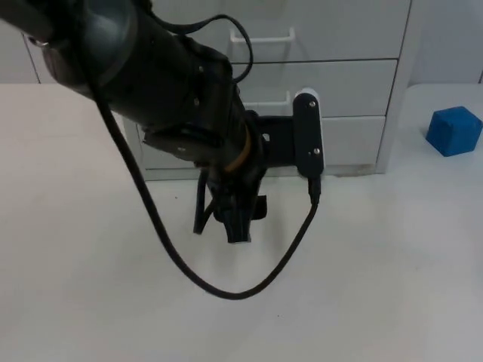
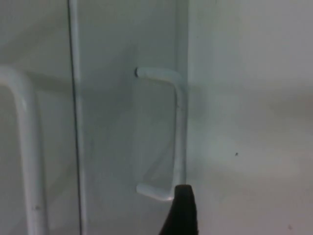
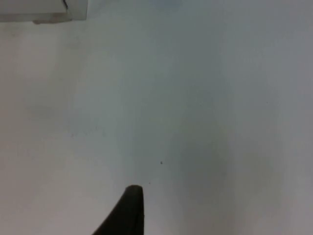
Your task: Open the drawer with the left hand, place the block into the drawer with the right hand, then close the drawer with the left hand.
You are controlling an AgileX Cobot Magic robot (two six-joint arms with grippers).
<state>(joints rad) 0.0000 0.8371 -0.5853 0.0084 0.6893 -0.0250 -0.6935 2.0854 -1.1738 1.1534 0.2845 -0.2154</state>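
Top view: left gripper (image 1: 226, 219), jaw state unclear, hovers near the closed drawer (image 1: 343, 139), blue block (image 1: 453, 130) well apart.

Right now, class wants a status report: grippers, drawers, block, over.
Left gripper on approach before the drawer unit. Drawers shut, handle ungrasped. Blue block on table, right of unit.

The drawer unit (image 1: 332, 83) was plain white, its wire handles (image 2: 177, 132) white too. The block (image 1: 453, 130) near the table's right edge was solid blue. The table top (image 1: 377, 286) was white, unpatterned. The left gripper (image 1: 230, 215) was black.
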